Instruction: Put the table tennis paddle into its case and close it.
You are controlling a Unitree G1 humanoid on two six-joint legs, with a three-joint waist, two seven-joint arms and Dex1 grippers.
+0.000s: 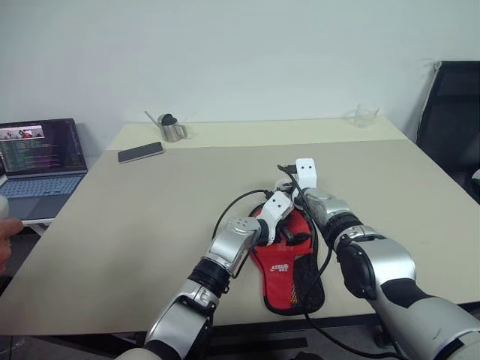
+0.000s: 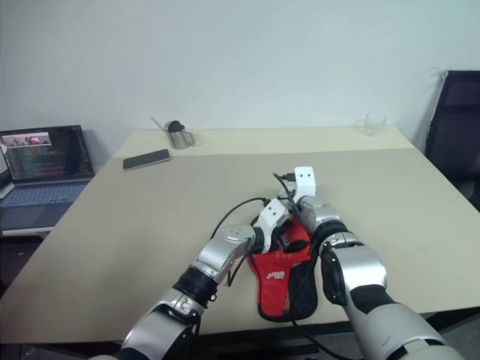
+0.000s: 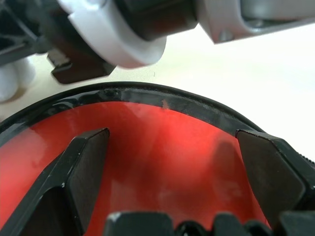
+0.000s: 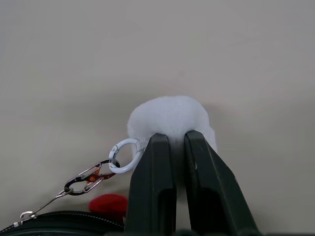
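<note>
Beige matte table, smooth laminate, with a plain white wall behind it. We see the case near the 6 o'clock edge: a paddle-shaped soft fabric pouch, red face up with a white logo and a black mesh pocket on its narrow end, black piping round the rim. The narrow end points toward 6, the round end toward 12, under both grippers.

We can't make out the paddle itself in the head views. The left wrist view shows a glossy red surface with a curved black edge, but we cannot tell whether that is rubber or pouch fabric.

Left gripper: jaws spread wide, its black wedge-shaped fingers set over the red round end, nothing gripped between them.

Right gripper: the two flat black fingers are clenched on a white fluffy pom-pom, a soft round tuft. A white ring links the pom-pom to a small metal carabiner clip, which runs to a zip pull on the black case edge. A small red tuft sits just beside that edge.

Toward 11 o'clock: a flat dark phone and a small steel jug with a black lid. Clear glass cup at 1. Open laptop off the table at 9, black chair at 3.
</note>
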